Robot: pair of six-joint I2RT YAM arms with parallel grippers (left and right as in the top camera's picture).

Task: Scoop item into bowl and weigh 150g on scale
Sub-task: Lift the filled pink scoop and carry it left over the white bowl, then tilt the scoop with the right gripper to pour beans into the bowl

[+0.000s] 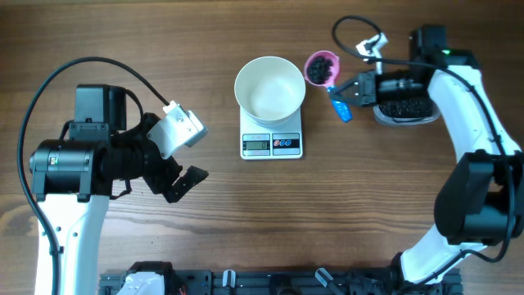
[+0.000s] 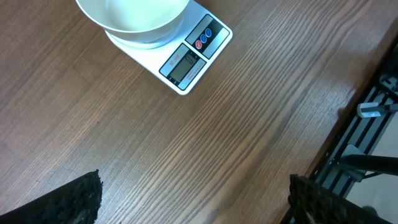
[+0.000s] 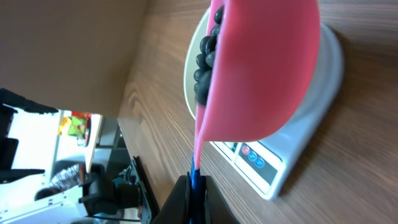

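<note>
**Now: full scoop held just beside the bowl**

I see my right gripper (image 1: 341, 94) clenched on the blue handle (image 1: 341, 106) of the pink scoop (image 1: 321, 69). Black beads (image 1: 322, 64) sit in the scoop. From above, the scoop is just beside the right rim of the white bowl (image 1: 270, 88). I cannot tell if they touch. The bowl stands on the scale (image 1: 272, 145), and I see no beads in it. More beads lie in the tub (image 1: 405, 109), under my right arm. My left gripper (image 1: 187, 182) is well apart from the scale, over the bare table (image 1: 164, 41). It holds nothing. Its two black fingers (image 2: 81, 199) are spread wide, with only wood between them.
</note>
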